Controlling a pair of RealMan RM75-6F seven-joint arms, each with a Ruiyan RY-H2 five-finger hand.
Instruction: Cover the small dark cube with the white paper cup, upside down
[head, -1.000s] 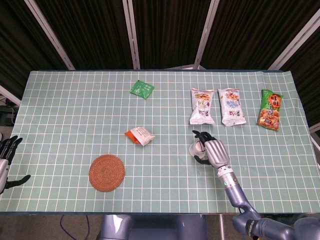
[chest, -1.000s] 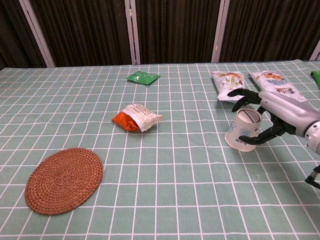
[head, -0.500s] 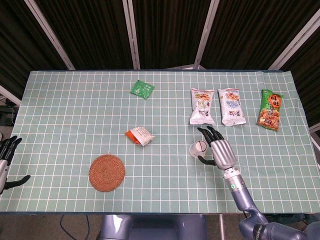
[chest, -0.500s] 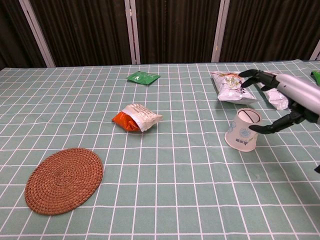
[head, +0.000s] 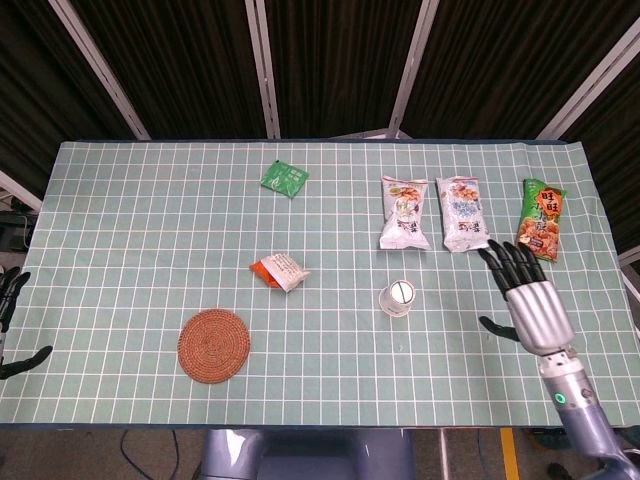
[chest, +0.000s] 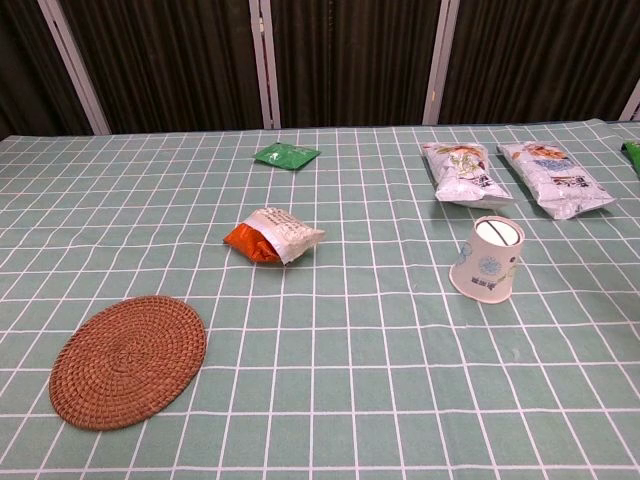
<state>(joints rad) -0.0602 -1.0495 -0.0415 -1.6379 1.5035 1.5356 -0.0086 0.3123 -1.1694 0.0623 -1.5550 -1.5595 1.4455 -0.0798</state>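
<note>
White paper cup (head: 397, 298) upside down on worktop (head: 150, 240), centre-right of frame, slightly tilted in chest view; small dark cube not visible, presumably under it. Right hand (head: 528, 305) released cup and pulled back to lower right, well apart now, fingers (head: 508, 262) spread, holding nothing; gone from chest view. Left hand (head: 8, 320) at far left edge, fingers apart, empty. Orange-white packet (head: 279, 271) and woven coaster (head: 213, 345) left of cup. Cover looks done.
</note>
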